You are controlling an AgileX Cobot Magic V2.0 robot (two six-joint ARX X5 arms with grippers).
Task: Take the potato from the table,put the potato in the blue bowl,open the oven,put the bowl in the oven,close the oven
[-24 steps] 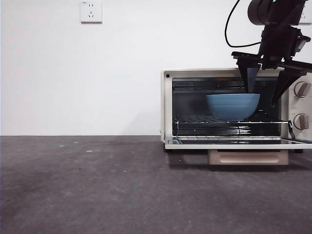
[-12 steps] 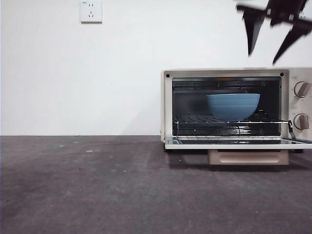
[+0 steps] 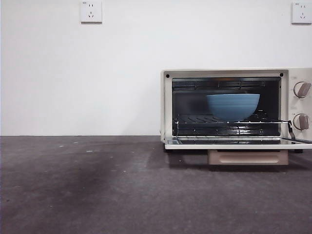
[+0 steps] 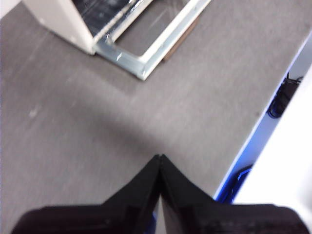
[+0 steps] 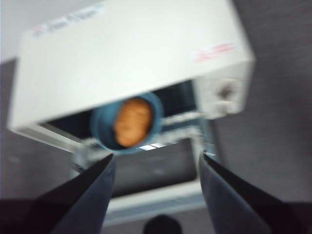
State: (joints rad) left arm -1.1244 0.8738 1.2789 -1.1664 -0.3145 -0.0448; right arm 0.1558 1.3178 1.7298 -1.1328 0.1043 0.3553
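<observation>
Holds the potato (image 5: 132,121) inside the blue bowl (image 3: 233,106) on the rack of the oven (image 3: 236,108), door dropped open. Right gripper (image 5: 155,161) spread wide above, empty; left gripper (image 4: 160,158) pinched closed over the table (image 4: 97,126).

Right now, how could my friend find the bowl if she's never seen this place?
Look for the cream oven on the right side of the table, with its door folded down flat. On the wire rack inside sits the bowl. It is the only blue thing there, and it holds an orange-brown potato.
</observation>
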